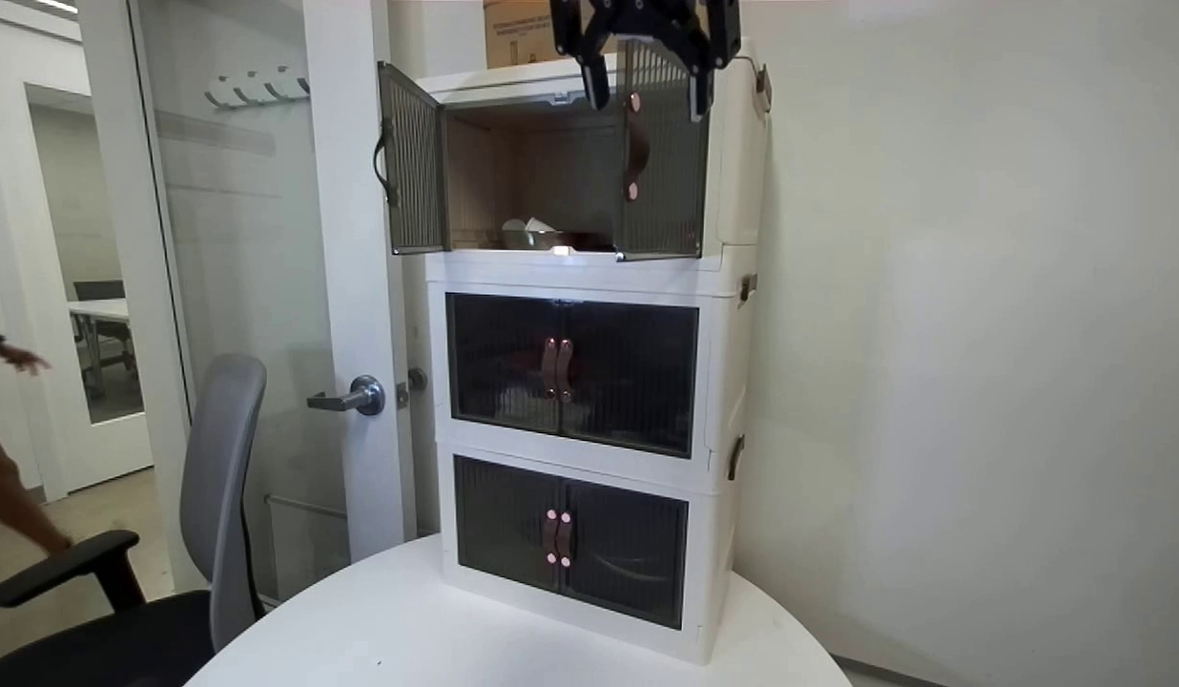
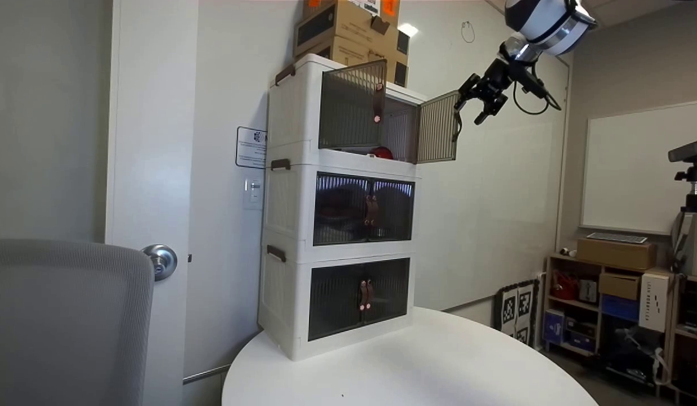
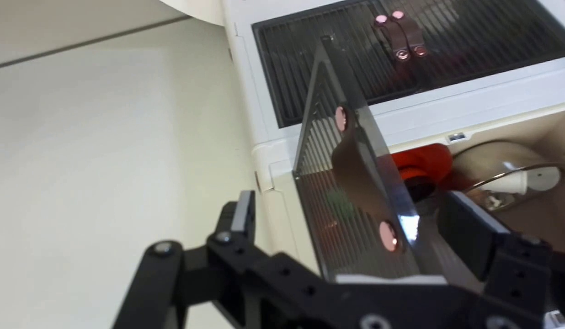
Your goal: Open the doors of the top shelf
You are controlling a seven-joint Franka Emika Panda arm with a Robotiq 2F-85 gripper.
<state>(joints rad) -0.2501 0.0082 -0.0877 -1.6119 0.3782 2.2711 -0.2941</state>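
Top shelf (image 2: 292, 110), the uppermost tier of a white cabinet (image 1: 570, 458), stands near the gripper (image 2: 470, 113), which hangs in front of its upper part. The arm (image 2: 543, 28) slants down from the upper right of an exterior view, the fingers (image 3: 242, 214) angled downward, spread wide and gripping nothing. Both doors (image 1: 416, 167) are turned outward: dark, ribbed, translucent panels. The right-hand door (image 2: 436, 132) in both exterior views is closest to the gripper and, in the wrist view, appears between the fingers; contact cannot be determined. Each door bears a brown handle (image 1: 637, 153); a red object (image 3: 426, 160) lies inside the top shelf; pinkish studs (image 3: 388, 236) mark the handle ends.
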